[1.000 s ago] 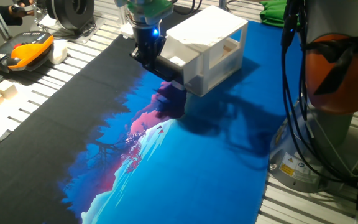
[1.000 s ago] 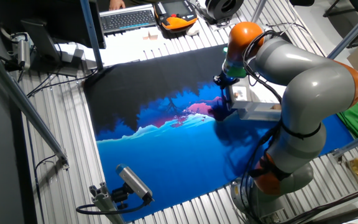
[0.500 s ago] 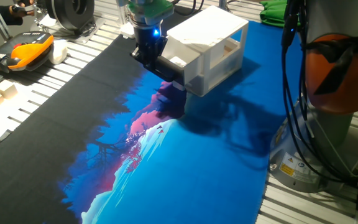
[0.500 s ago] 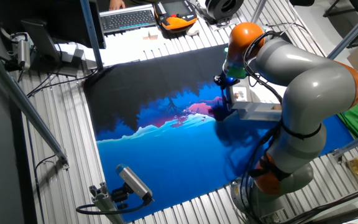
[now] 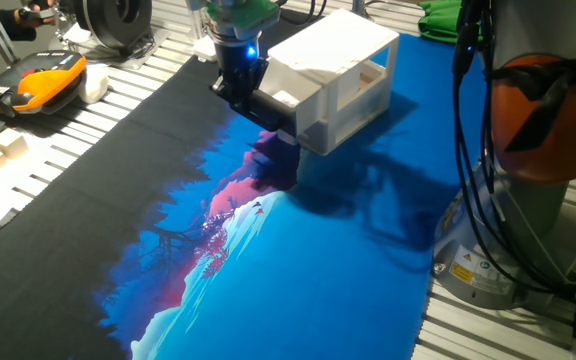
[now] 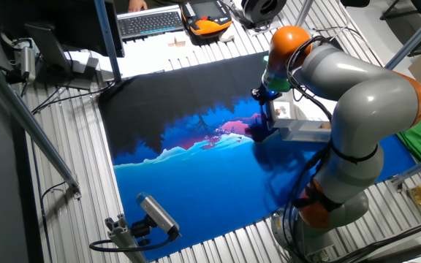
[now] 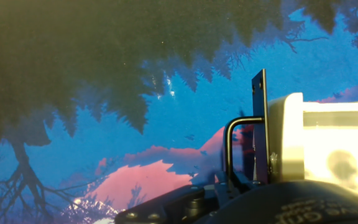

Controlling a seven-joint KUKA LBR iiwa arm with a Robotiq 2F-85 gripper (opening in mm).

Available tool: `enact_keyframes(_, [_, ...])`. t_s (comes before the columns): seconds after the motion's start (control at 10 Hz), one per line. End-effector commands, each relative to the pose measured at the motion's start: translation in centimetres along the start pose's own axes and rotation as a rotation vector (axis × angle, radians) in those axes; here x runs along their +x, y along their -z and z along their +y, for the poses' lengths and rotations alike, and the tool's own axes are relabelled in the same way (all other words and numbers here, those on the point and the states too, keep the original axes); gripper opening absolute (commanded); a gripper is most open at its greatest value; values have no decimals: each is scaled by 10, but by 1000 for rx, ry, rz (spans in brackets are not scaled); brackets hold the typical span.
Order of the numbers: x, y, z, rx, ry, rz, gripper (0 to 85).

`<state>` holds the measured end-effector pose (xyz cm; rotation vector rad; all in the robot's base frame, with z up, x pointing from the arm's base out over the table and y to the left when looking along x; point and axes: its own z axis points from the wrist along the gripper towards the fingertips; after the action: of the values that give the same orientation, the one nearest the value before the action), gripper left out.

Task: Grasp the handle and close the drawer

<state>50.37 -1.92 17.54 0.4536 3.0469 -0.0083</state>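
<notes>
Hand sits upper-left of centre in one fixed view, at the handle on the drawer front; whether it is clenched on the bar cannot be told. Drawer and white cabinet sit right of it, on the blue-matted table.

Setting: a robotics lab or test workshop, not a home.
Bench: a slatted aluminium table, with metal frame struts crossing at 9 o'clock in the other fixed view.
Work surface: a printed mat showing a blue, pink and black landscape.
Robot: a large grey and orange industrial arm bolted at 4 o'clock, cables trailing down its base.
Equipment: a tripod-style camera at 7 o'clock.
Desk clutter: a keyboard and an orange handheld control pendant along the far edge.
</notes>
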Motion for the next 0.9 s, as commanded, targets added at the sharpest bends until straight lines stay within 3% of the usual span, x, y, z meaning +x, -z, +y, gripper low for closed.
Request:
enact_keyframes(0.0, [0, 0, -1, 0, 0, 0, 0])
enact_keyframes(0.8, [6, 1, -10, 8, 12, -9, 0])
